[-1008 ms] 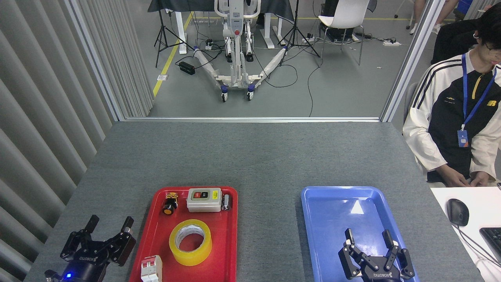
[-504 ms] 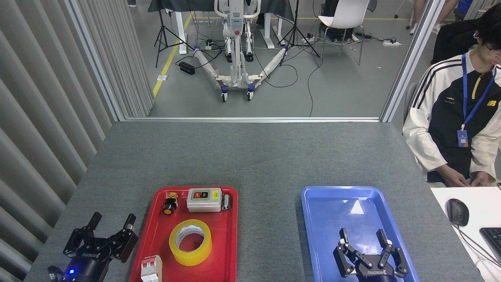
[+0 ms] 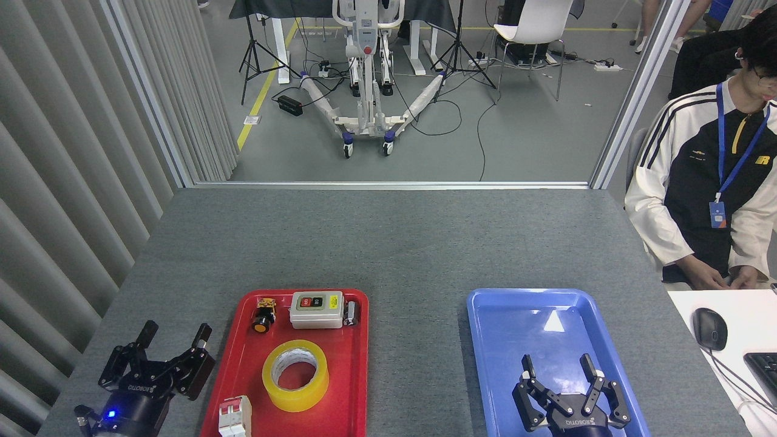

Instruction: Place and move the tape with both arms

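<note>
Yellow translucent tape [image 3: 295,375] lies flat in the near half of the red tray [image 3: 358,364], its white core opening upward, so its axis stands vertical. It sits to the right of the left gripper [image 3: 174,335], whose fingers [image 3: 202,335] are spread apart and empty, just outside the tray's left rim. A white breaker [image 3: 235,416] lies near the roll's lower left; a grey switch box [image 3: 316,309] and a black pushbutton [image 3: 263,315] sit beyond it. The right gripper [image 3: 557,366] hovers, fingers parted, over the bare blue tray [image 3: 522,315]. Grey table [image 3: 388,243] stretches open beyond.
</note>
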`<action>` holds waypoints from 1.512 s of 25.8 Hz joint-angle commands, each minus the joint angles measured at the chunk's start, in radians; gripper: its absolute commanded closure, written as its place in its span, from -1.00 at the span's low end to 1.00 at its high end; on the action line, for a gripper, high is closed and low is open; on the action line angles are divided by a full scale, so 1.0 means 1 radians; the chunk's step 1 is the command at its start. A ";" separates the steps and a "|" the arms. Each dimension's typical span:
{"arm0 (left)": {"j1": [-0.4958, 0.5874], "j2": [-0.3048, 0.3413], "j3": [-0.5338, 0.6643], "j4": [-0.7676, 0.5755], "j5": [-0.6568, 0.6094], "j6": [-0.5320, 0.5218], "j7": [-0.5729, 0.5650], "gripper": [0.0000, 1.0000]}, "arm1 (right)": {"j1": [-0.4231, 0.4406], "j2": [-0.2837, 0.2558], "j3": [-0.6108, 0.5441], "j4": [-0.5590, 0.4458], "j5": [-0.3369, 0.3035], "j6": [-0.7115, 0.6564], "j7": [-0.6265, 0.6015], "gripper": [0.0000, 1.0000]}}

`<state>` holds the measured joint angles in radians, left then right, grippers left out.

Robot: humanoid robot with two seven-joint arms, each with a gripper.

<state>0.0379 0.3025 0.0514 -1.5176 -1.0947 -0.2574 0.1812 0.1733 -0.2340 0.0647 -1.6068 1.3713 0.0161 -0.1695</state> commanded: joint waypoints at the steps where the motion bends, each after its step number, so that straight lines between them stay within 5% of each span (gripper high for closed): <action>1: -0.069 0.033 -0.082 -0.006 0.002 0.001 -0.128 -1.00 | 0.005 0.001 0.001 -0.004 0.012 -0.002 -0.001 -1.00; 8: -0.228 0.017 -0.128 -0.007 -0.001 0.000 -0.873 -1.00 | -0.006 0.002 -0.002 -0.010 0.012 -0.007 -0.001 -1.00; 11: -0.266 0.001 -0.131 0.031 -0.011 0.001 -1.066 -1.00 | -0.008 0.004 -0.002 -0.027 0.012 -0.007 -0.001 -1.00; 21: -0.339 -0.071 -0.185 0.132 -0.025 0.000 -1.097 -1.00 | -0.005 -0.004 -0.008 -0.038 0.012 -0.031 -0.008 -1.00; 28: -0.354 -0.137 -0.183 0.198 -0.263 0.001 -1.100 -0.98 | 0.000 0.002 -0.006 -0.038 0.028 -0.022 -0.001 -1.00; 35: -0.421 -0.132 -0.185 0.269 -0.266 -0.011 -1.152 -0.69 | 0.002 -0.007 0.000 -0.033 0.043 0.002 0.001 -1.00; 39: -0.441 -0.126 -0.186 0.287 -0.255 -0.010 -1.168 -0.68 | 0.002 -0.005 0.006 -0.038 0.040 0.002 0.001 -1.00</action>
<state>-0.3875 0.1733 -0.1340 -1.2478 -1.3546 -0.2684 -0.9714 0.1750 -0.2379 0.0670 -1.6427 1.4129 0.0171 -0.1686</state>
